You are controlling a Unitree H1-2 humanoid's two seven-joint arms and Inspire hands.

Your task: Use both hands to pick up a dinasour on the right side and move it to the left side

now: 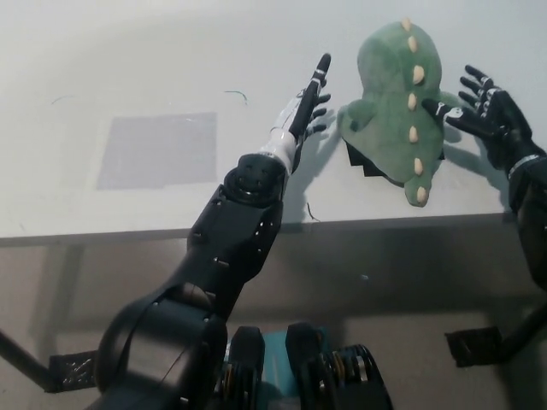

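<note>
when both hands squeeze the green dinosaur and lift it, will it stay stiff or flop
The dinosaur looks like soft plush, so it will probably squash and sag. Likely light for its size. The left hand and right hand flank it, fingers spread.

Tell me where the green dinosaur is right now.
In the head view, the dinosaur lies at the table's right, between the left hand and the right hand touching it.

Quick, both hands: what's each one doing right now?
Left hand: open, holding nothing, beside the dinosaur.
Right hand: open, fingers spread, fingertips at the dinosaur's other side.
</note>
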